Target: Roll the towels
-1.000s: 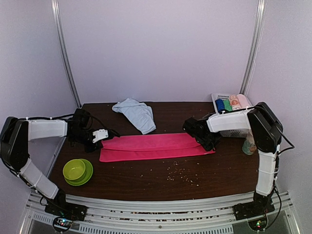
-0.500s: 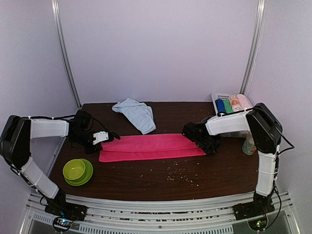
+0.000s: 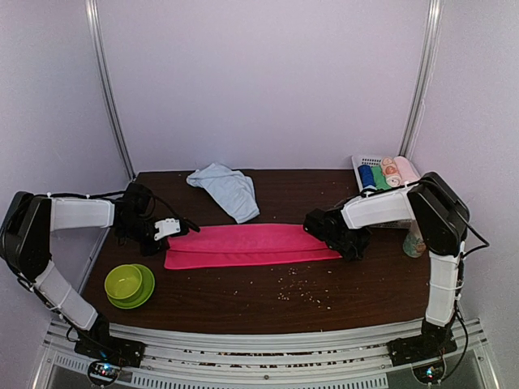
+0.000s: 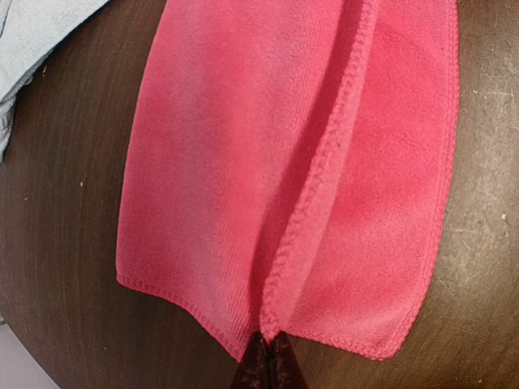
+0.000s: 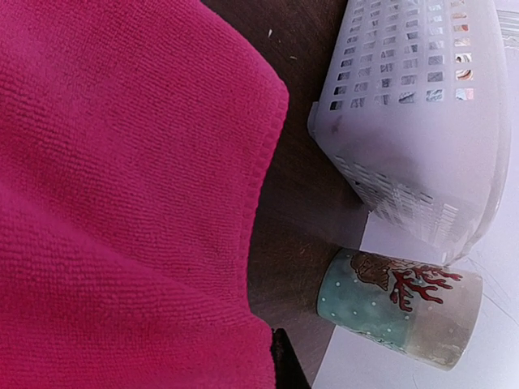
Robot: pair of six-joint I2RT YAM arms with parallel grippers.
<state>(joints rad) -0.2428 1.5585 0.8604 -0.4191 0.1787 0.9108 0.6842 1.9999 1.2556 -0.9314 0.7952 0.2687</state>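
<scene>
From the top camera, the magenta towel (image 3: 247, 245) is lying as a long folded band across the middle of the table (image 3: 340, 300), running from near the left edge toward the right. The light blue towel (image 3: 227, 190) is sitting crumpled by the far edge, well apart from both arms. The left gripper (image 3: 180, 228) is meeting the band's left end and the right gripper (image 3: 349, 245) its right end. By my reading, the lengthwise fold is being finished and rolling is not yet begun.

In the left wrist camera, the left gripper (image 4: 268, 366) is pinching shut on the raised hem of the magenta towel (image 4: 211, 162), where the upper layer is folding over the lower. A corner of the light blue towel (image 4: 32, 32) is showing beside it.

In the right wrist camera, the magenta towel (image 5: 122, 203) is filling the left side of the frame. The right gripper (image 5: 280, 356) is closed and seems to be nipping the cloth's end. The white basket (image 5: 413, 113) and a painted cup (image 5: 397, 308) are standing near the table's right edge.

Next, I judge, both ends need laying flat and square before one end is turned over tightly.
</scene>
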